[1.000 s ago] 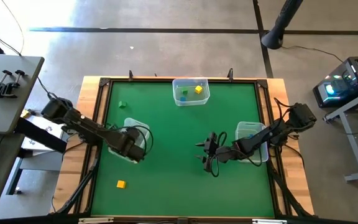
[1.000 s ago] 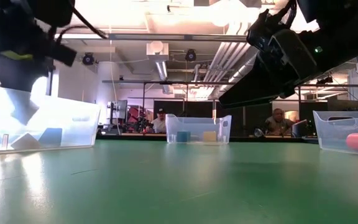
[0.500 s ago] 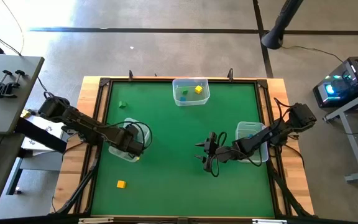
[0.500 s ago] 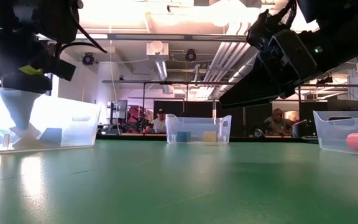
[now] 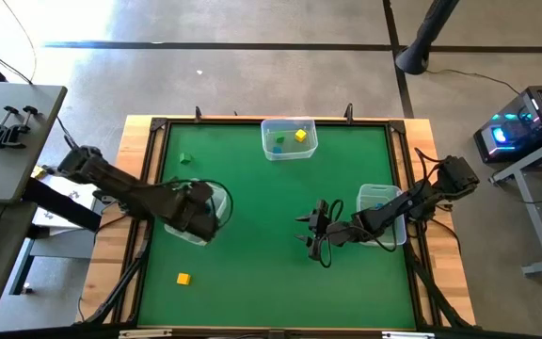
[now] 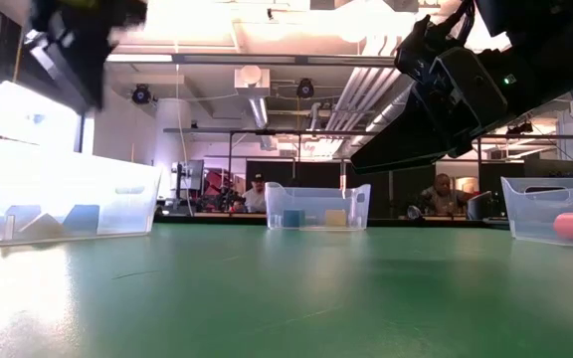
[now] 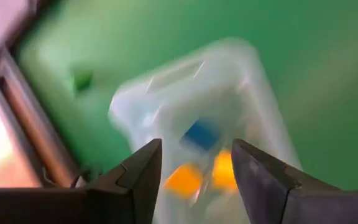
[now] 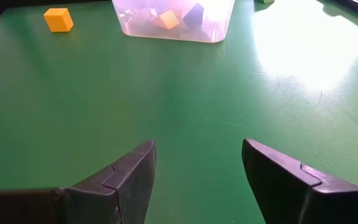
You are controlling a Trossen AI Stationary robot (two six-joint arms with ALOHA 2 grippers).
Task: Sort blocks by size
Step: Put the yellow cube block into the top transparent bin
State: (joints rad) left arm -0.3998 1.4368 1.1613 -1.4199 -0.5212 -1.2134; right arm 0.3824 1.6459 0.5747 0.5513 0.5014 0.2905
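Figure: overhead and wrist views of a block-sorting task on a green table [image 5: 271,273]. The left gripper [image 5: 199,209], at centre left of the high view, hangs above the clear plastic bin on the left [image 5: 216,196]; its fingers stand moderately apart and hold nothing. The left wrist view shows that bin [image 7: 241,74] directly beyond the fingers, with a blue block [image 7: 201,134] and two orange-yellow blocks [image 7: 183,179] inside. The right gripper [image 5: 314,229], right of centre, hovers over bare table with its fingers spread wide and empty, just beside the clear bin on the right [image 5: 380,195]. Two blocks lie loose: a small yellow-orange cube [image 5: 183,279] at lower left and a small green block [image 5: 185,158] at upper left. Both lie on the left arm's side; the cube sits below the left gripper in the frame, the green block above it, and the left arm is judged nearer to each. A third clear bin at top centre [image 5: 289,151] holds a yellow cube [image 5: 300,136] and a teal piece [image 5: 277,144].
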